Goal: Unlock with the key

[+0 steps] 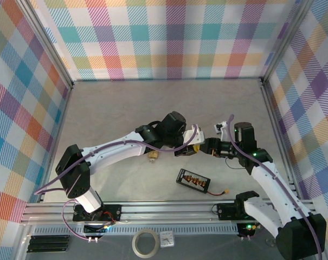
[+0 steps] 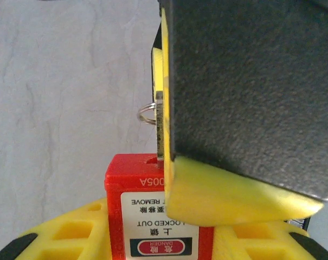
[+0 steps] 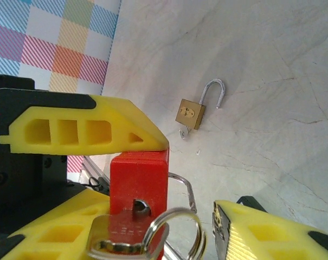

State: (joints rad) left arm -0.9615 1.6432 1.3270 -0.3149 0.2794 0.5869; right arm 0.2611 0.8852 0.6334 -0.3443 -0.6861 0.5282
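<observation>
Red padlock (image 3: 139, 179), clamped in the left claw (image 1: 192, 142); key (image 3: 117, 246) seated in its keyhole. Right claw (image 3: 158, 222) part open astride the key head, one finger (image 3: 272, 233) clear of the key ring (image 3: 172, 238). Beyond the red padlock: brass padlock (image 3: 190, 114), shackle open, on the table (image 3: 272, 81). Red padlock's own shackle mostly hidden.

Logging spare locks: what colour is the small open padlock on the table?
The padlock is brass-coloured with a silver shackle; right wrist view.

In the left wrist view, the red padlock (image 2: 153, 216) is cut off by the lower edge. Above it, the key (image 2: 160, 124) is half hidden behind a finger (image 2: 245, 97).
</observation>
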